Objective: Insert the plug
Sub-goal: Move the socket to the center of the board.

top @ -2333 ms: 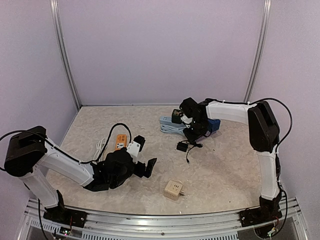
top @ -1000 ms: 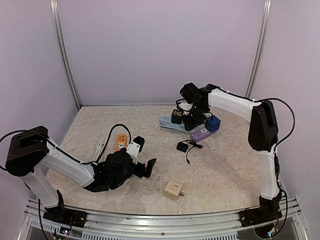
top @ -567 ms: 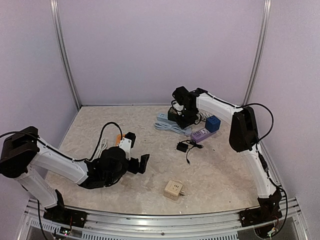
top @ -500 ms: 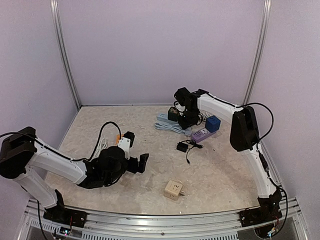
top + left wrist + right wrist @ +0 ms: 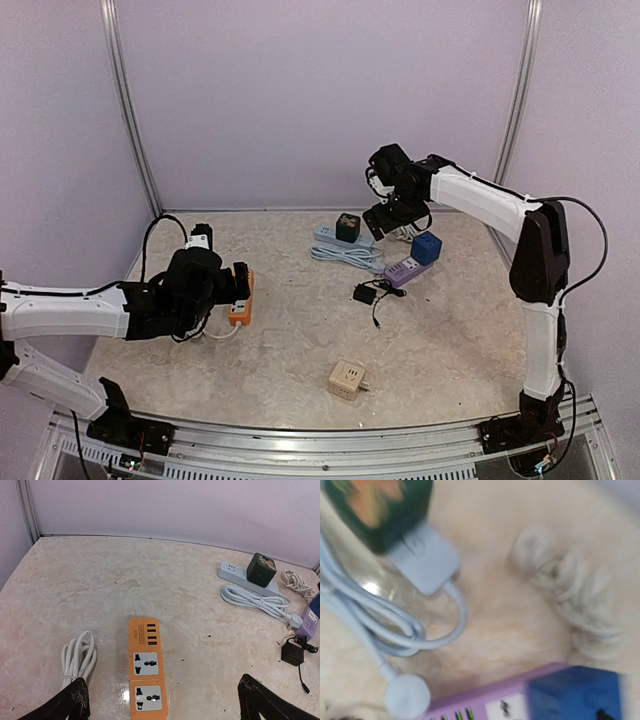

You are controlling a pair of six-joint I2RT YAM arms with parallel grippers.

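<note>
The green cube plug [image 5: 347,227] stands on the pale grey power strip [image 5: 327,238] at the back of the table; the left wrist view shows the plug [image 5: 262,569] on that strip [image 5: 232,571]. My right gripper [image 5: 386,216] hangs above and to the right of the plug, apart from it, open and holding nothing. Its fingers fall outside the blurred right wrist view, where the plug [image 5: 380,507] sits at the top left. My left gripper [image 5: 165,689] is open over the orange power strip [image 5: 146,672], which lies between its fingers [image 5: 75,702].
A purple strip [image 5: 405,268] carries a blue cube [image 5: 427,247]. A black adapter with cord [image 5: 365,293] lies mid-table and a beige cube socket [image 5: 347,379] near the front. White cable coils lie beside the orange strip [image 5: 77,657] and behind the purple one [image 5: 575,595].
My right gripper opened, left the green plug on the grey strip and rose up and to the right. My left arm swung left and back to hover over the orange strip.
</note>
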